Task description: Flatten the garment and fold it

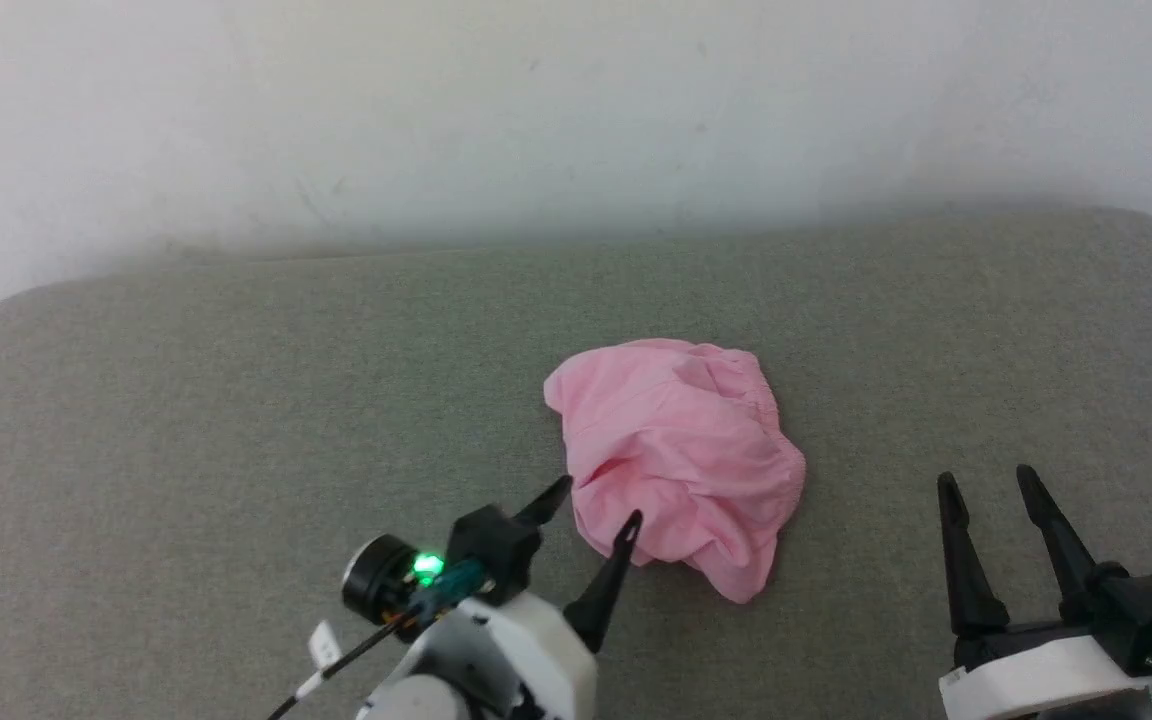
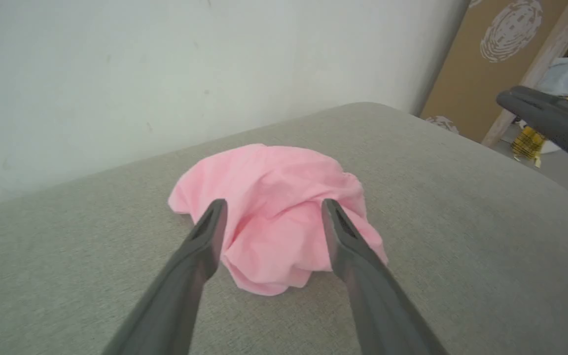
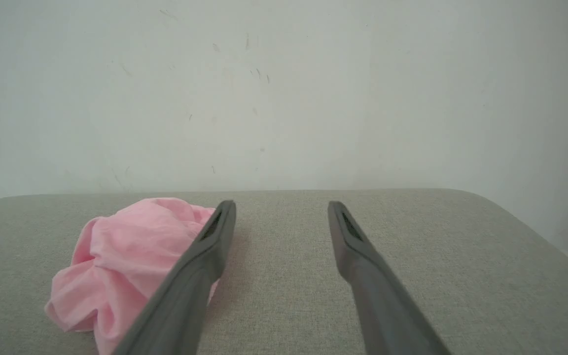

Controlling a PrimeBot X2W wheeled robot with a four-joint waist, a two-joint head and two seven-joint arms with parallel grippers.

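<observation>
Shows garment (image 1: 676, 455) as 1 crumpled heap near middle of grey cushion (image 1: 186, 400). Sets left gripper (image 1: 597, 502), fingers spread and empty, just beside heap's near edge; right gripper (image 1: 987, 476), likewise spread, well apart. Judged barely begun: flattening, folding both left.

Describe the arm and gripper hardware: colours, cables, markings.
Both match: the left gripper and right gripper have two long, tapered black fingers on a black block and a white wrist shell. Left wrist carries a round black module with a green light, a teal connector and a white-tagged black cable.
</observation>
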